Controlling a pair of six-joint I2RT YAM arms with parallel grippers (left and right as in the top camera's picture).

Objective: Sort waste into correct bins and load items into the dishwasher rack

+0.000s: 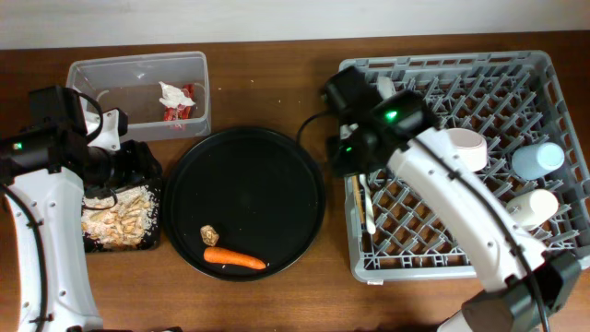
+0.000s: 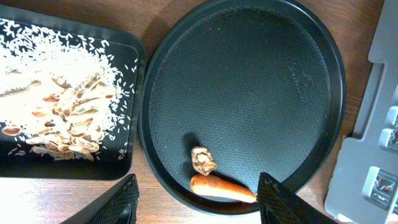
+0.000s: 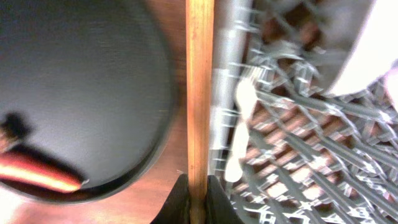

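My right gripper is shut on the wooden chopsticks and holds them over the left edge of the grey dishwasher rack, shown in the overhead view. The white fork lies in the rack beside them. My left gripper is open and empty, near the left rim of the round black tray. The orange carrot and the small brown lump lie there. The clear tub holds the red-and-white wrapper and white tissue. The flat black tray holds rice bits.
A cream cup, a light-blue cup and a white dish sit in the rack's right half. Another white item shows behind my right arm. The round tray lies between the flat tray and the rack.
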